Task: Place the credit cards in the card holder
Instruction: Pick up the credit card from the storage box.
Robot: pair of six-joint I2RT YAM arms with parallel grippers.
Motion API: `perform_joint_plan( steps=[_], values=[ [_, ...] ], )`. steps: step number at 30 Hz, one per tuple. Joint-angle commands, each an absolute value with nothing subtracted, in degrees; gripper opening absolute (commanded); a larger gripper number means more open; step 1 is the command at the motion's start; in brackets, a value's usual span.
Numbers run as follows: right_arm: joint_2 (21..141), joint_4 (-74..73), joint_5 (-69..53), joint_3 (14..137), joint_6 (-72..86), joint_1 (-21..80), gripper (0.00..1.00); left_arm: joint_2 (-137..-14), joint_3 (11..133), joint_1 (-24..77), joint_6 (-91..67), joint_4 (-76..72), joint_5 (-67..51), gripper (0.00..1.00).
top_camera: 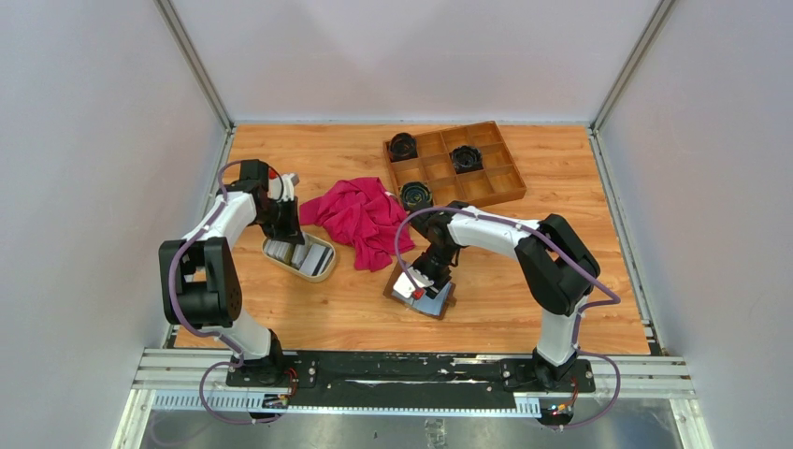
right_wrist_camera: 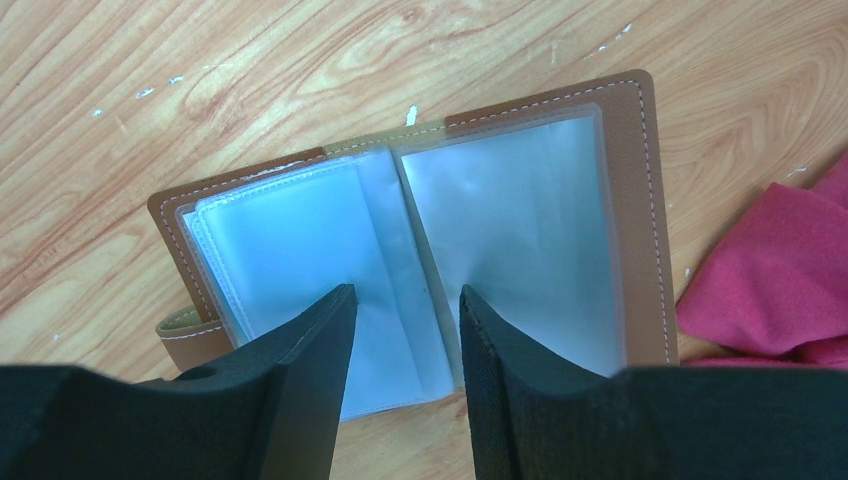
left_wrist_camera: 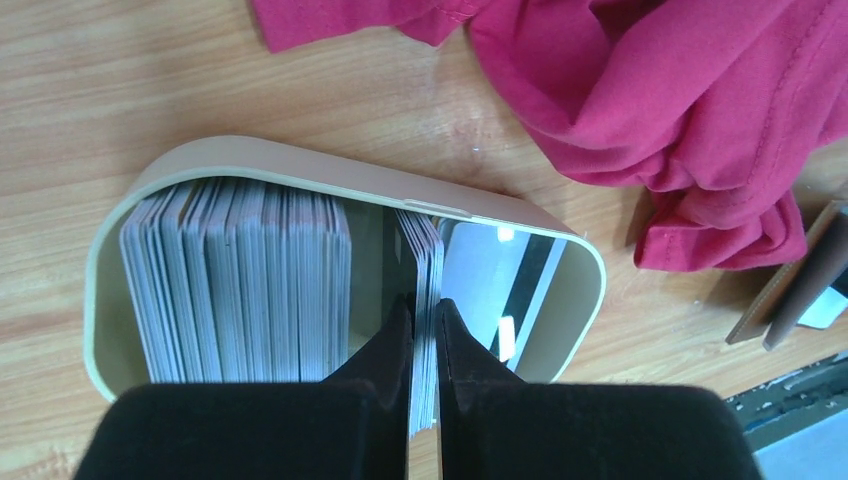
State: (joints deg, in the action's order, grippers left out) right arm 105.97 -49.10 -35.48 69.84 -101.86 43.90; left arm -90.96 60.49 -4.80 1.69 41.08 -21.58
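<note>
Credit cards: on edge in the cream dish, a thin bunch split off.
Left end effector: pinched almost closed on that bunch.
Card holder: lying open on the desk, clear sleeves up.
Right end effector: fingers parted over the sleeves, gripping nothing.
Red cloth: crumpled beside the dish.
</note>
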Motion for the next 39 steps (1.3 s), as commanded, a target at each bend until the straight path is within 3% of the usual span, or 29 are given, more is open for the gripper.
perform_joint_plan(
  steps=[1,5,10,13,30,39],
  values=[
    [109.0,-50.4,-34.1,68.9,-103.3,45.6,0.47,-93.2,57.7,-4.5,1.5,41.2,-27.0,0.0],
    [108.9,-50.5,-34.1,68.9,-103.3,45.6,0.47,-95.5,58.1,-4.4,1.6,41.4,-24.2,0.04],
    [109.1,-50.6,-34.1,69.0,-103.4,45.7,0.47,-93.4,58.5,-4.4,1.5,41.7,-18.8,0.27],
    [109.3,-50.5,-34.0,69.0,-103.3,45.7,0.46,-93.3,58.8,-4.5,1.6,41.9,-18.3,0.34],
    [109.4,-50.7,-34.0,69.0,-103.4,45.7,0.46,-87.5,60.5,-4.6,0.8,43.3,-19.4,0.26],
    [109.3,-50.7,-33.7,69.1,-103.3,45.7,0.46,-92.7,61.0,-4.5,1.5,43.3,-21.6,0.31]
  ],
)
